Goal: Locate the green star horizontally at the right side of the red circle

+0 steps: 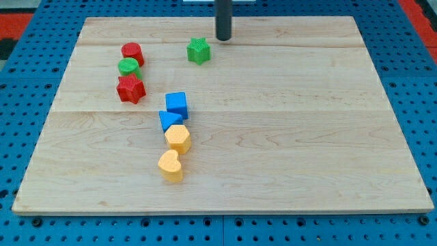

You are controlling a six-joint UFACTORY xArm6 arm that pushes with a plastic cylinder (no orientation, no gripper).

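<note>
Camera view shows the wooden board [287, 137] with the rod's tip [223, 38] near the view's top; the arm carries no claw, only this rod. The tip stands just up and right of the green star [199, 51], apart from it. The red circle [132, 52] lies well left of the star, roughly level, above a green circle [128, 67] and red star [130, 89].

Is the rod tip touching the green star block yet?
Apart. The camera view shows a strip of bare wooden board between my tip and the green star block; the tip sits up and to the view's right of the star.
</note>
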